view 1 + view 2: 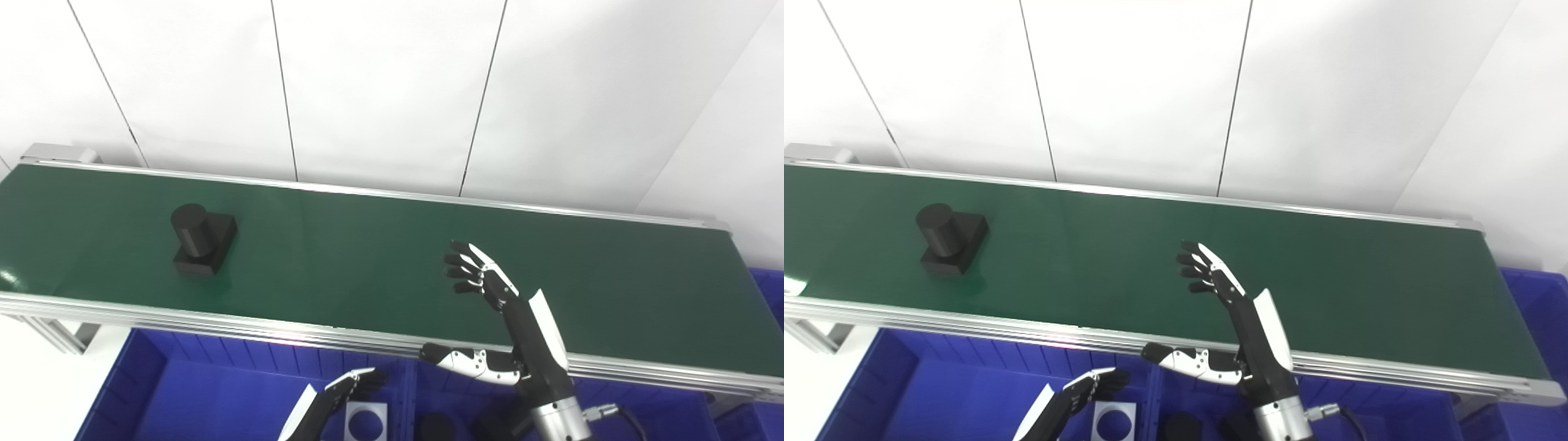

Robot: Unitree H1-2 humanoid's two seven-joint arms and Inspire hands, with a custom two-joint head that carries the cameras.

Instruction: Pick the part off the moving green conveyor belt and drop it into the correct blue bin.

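A black part [202,240], a cylinder on a square base, sits on the green conveyor belt [343,245] at its left end. My right hand [490,294] is open and empty over the belt's middle, fingers spread, thumb out over the belt's front rail, well to the right of the part. My left hand [349,392] is low at the bottom edge over the blue bins, fingers slightly apart, holding nothing.
Blue bins [184,392] stand below the belt's front rail, with a divider between them; a white label with a dark circle [365,421] and dark parts [435,427] lie in them. Another blue bin [768,294] is at the belt's right end. A white wall stands behind.
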